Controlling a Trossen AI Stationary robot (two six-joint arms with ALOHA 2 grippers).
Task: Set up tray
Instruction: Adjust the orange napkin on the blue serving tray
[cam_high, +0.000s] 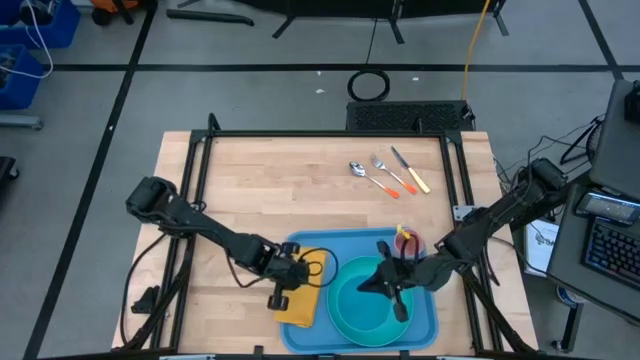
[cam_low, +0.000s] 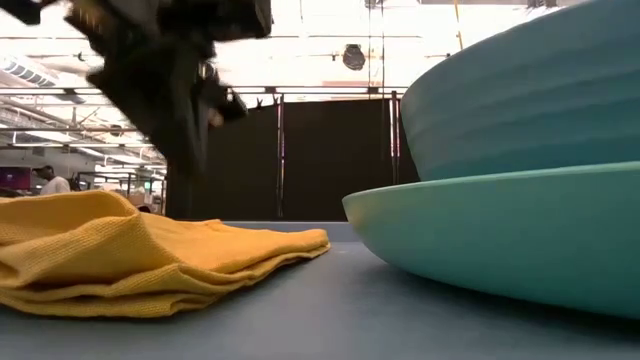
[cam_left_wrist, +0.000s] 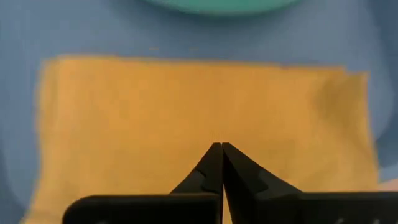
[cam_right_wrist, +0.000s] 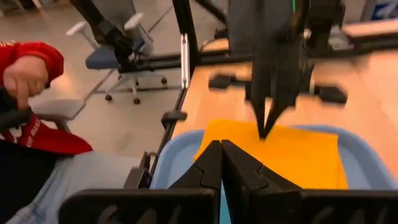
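Blue plastic tray (cam_high: 300, 340) is seen at the near edge of the wooden table (cam_high: 280, 180), holding a folded orange-yellow napkin (cam_high: 305, 295) at its left end and a teal bowl stacked on a teal plate (cam_high: 365, 320) beside it. Left gripper (cam_high: 283, 285) is held over the napkin with fingers pressed together on nothing; right gripper (cam_high: 385, 285) is likewise closed and empty above the bowl. Cutlery (cam_high: 388, 172) is laid on the table well apart from the tray.

Lab: framed robot table (cam_high: 300, 170)
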